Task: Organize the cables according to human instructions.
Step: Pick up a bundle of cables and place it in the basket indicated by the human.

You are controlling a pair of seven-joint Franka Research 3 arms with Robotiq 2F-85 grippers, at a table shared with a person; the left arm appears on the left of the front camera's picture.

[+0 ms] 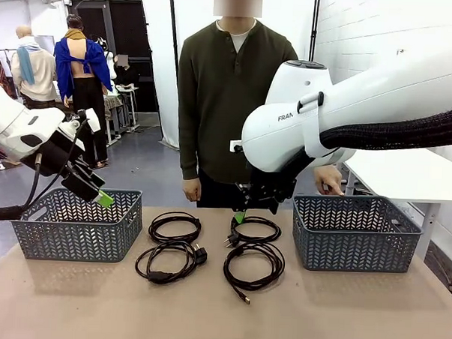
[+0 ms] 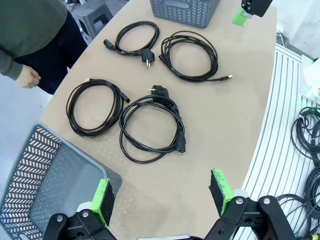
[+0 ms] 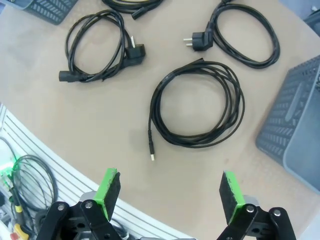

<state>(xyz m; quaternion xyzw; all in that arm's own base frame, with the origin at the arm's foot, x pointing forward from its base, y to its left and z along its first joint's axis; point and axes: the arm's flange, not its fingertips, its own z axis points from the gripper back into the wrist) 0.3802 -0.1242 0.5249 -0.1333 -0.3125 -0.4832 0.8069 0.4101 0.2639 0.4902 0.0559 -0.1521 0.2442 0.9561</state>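
Observation:
Four black coiled cables lie in the middle of the table between two baskets: one at far left [image 1: 153, 226], one with a chunky plug [image 1: 198, 254] at near left, one at far right [image 1: 233, 240] and a thin one [image 1: 279, 263] at near right. My left gripper [image 1: 97, 192] hangs open above the table on the near side of the left basket [image 1: 77, 227], nothing in it. My right gripper [image 1: 243, 211] hovers open just above the far right cable. The left wrist view looks past my left gripper [image 2: 162, 200] at the coils [image 2: 159, 91]. In the right wrist view, my right gripper [image 3: 170, 195] is above the thin coil [image 3: 237, 107].
The right basket [image 1: 354, 231] stands at the table's right. A person stands at the far edge, one hand [image 1: 328, 179] by the right basket, the other [image 1: 191, 189] hanging. More cables [image 2: 305, 130] lie on a white slatted surface off the table's near side.

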